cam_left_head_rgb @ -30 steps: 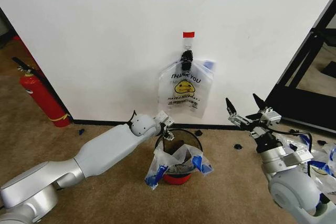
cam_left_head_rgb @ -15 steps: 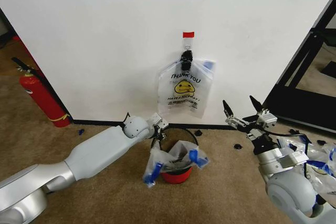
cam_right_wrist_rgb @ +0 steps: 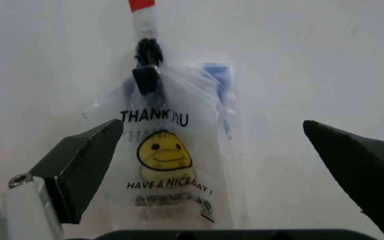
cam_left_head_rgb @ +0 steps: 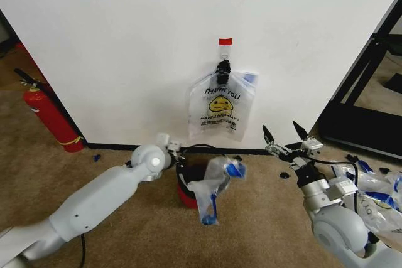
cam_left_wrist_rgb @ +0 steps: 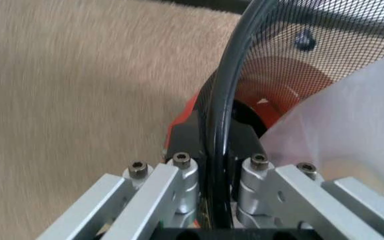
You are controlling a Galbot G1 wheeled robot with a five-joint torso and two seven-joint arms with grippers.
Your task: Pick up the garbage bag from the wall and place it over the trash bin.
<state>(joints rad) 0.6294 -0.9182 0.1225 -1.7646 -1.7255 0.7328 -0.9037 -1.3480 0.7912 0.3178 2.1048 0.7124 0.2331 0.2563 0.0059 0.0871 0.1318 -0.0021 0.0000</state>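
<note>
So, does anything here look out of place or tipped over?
Yes. The trash bin is tilted, with the left gripper shut on its rim, and an old bag hangs half out. The garbage bag hangs on the wall.

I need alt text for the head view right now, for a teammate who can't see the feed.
The left pincer grips the rim of the trash bin, which is tilted on the carpet with a garbage bag spilling out. Another bag hangs from a black clip on the white wall; the right pincer is open, low and right of it.
</note>
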